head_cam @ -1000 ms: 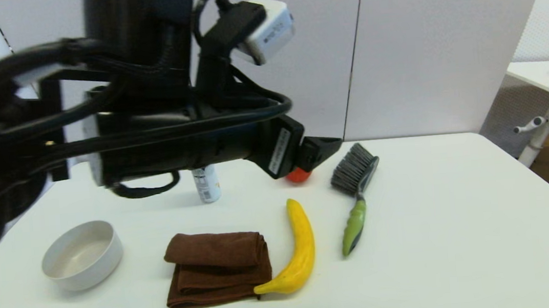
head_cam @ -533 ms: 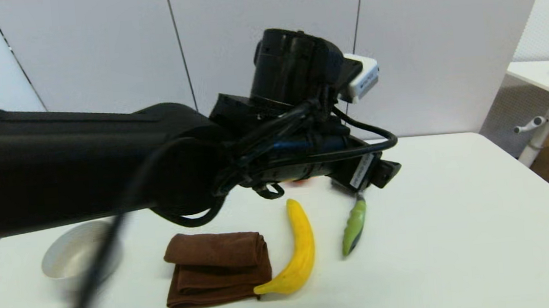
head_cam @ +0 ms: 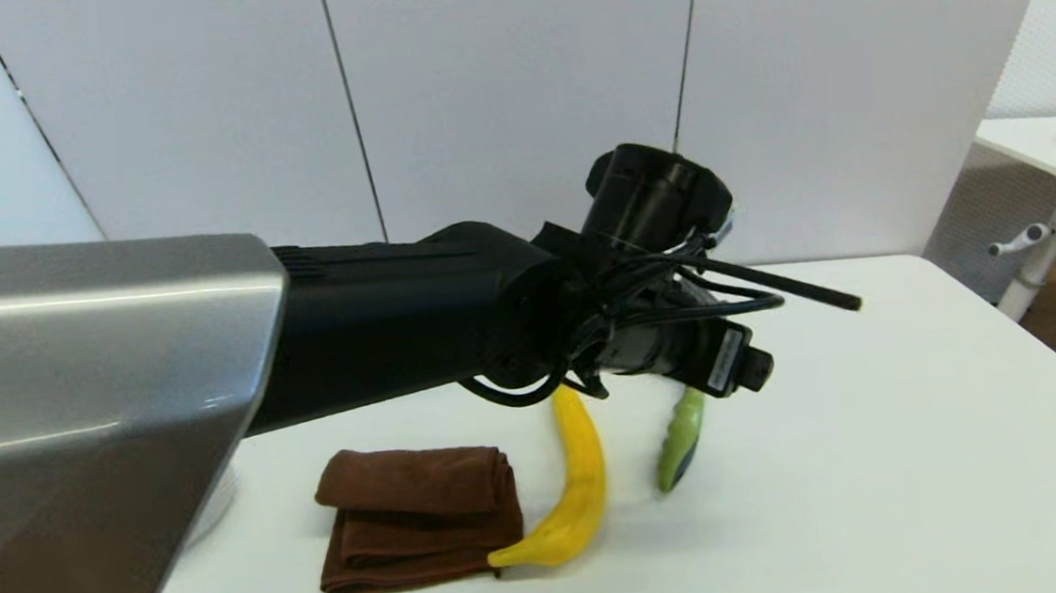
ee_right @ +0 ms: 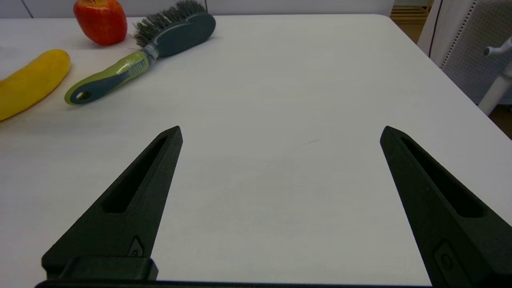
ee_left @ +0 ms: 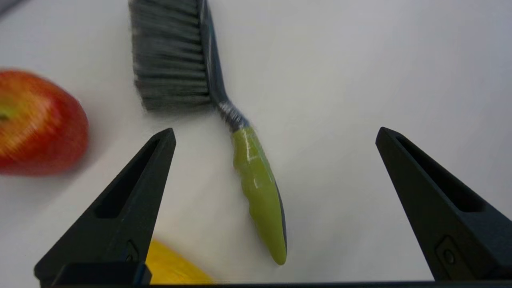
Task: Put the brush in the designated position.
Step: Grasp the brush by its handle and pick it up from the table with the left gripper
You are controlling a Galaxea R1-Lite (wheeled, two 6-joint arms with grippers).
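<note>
yellow banana (head_cam: 579, 486), brown cloth (head_cam: 419, 529), red apple (ee_right: 100, 20)

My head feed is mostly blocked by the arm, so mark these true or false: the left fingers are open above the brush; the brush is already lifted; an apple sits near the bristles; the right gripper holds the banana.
1. Left gripper open above the brush: true.
2. Brush already lifted: false, it lies flat on the table.
3. Apple near the bristles: true.
4. Right gripper holds the banana: false, it is open and empty over bare table.
</note>
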